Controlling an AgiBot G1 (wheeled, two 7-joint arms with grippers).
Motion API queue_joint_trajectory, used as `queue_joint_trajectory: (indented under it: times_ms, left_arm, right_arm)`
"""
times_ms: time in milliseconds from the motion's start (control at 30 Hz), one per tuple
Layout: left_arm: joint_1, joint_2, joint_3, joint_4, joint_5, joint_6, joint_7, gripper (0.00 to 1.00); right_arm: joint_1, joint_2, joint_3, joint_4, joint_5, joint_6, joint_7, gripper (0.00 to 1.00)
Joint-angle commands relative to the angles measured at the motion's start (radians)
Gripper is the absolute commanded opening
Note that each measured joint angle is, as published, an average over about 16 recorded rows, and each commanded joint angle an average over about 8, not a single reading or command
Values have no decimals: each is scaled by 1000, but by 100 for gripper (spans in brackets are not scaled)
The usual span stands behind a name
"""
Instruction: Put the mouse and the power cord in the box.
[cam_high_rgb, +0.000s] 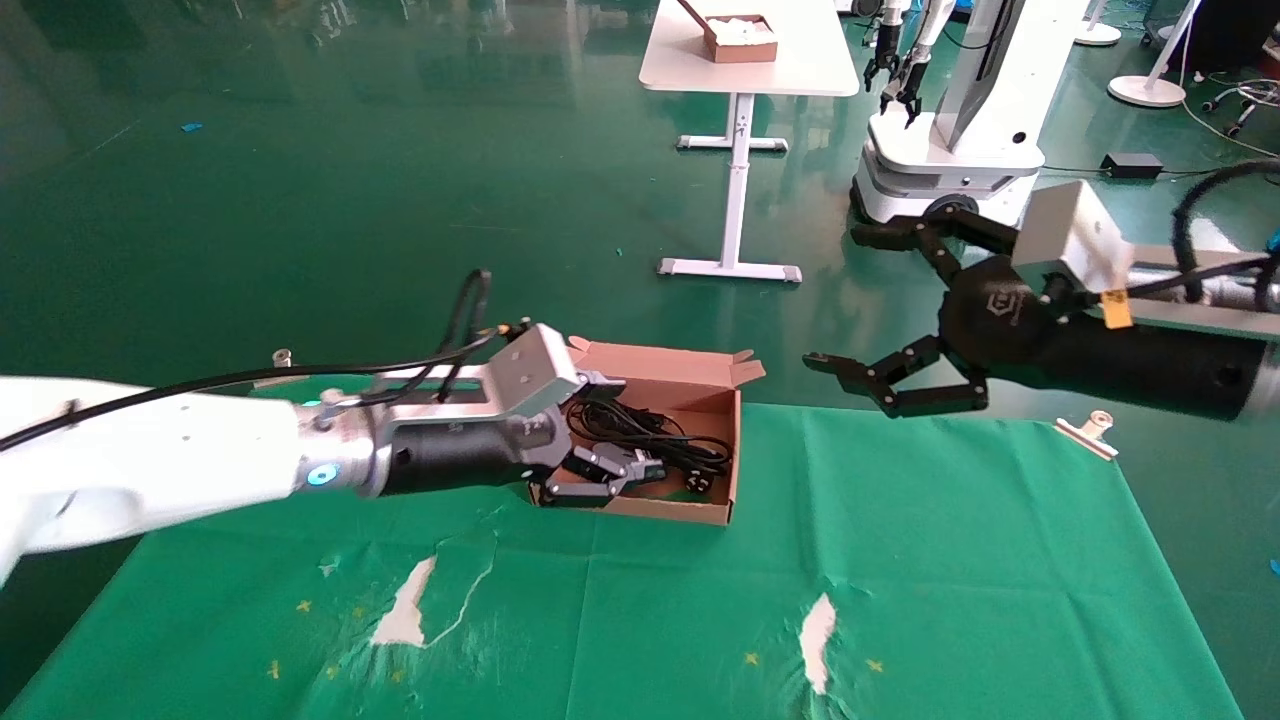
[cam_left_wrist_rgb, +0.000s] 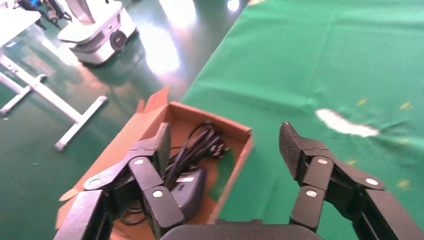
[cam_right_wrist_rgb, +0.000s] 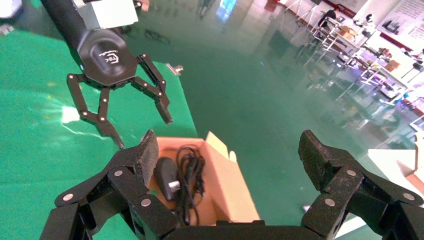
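Observation:
The box (cam_high_rgb: 682, 510) stands open on the green cloth, its lid flap (cam_high_rgb: 660, 365) tipped back. Inside lie the looped power cord (cam_high_rgb: 645, 430) and the black mouse (cam_left_wrist_rgb: 192, 189). The left wrist view shows the cord (cam_left_wrist_rgb: 197, 146) beside the mouse. The right wrist view shows the mouse (cam_right_wrist_rgb: 165, 176) next to the cord (cam_right_wrist_rgb: 191, 170) in the box (cam_right_wrist_rgb: 227, 187). My left gripper (cam_high_rgb: 598, 478) hangs open over the box's near left corner, holding nothing. One of its fingers (cam_left_wrist_rgb: 160, 142) is above the box and the other over the cloth. My right gripper (cam_high_rgb: 832, 298) is open in the air to the right of the box.
The cloth (cam_high_rgb: 900, 560) has torn white patches (cam_high_rgb: 405, 610) (cam_high_rgb: 818, 630). Metal clips (cam_high_rgb: 1090, 432) (cam_high_rgb: 283, 356) hold its far edge. Beyond the table stand a white table (cam_high_rgb: 745, 75) and another robot (cam_high_rgb: 960, 110) on the green floor.

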Motion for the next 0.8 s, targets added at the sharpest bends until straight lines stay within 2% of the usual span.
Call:
queue_joint_trajectory:
  times_ms: [33,800]
  left_arm:
    - [24,-26,-19,-30,-31,20,-10,100]
    - [295,-320,-241,-371,-388,254,-129,100]
  right_arm:
    - [-28,12,8,39,19,-4,28,100]
    - [-347,155,95,488,234,-52,353,100]
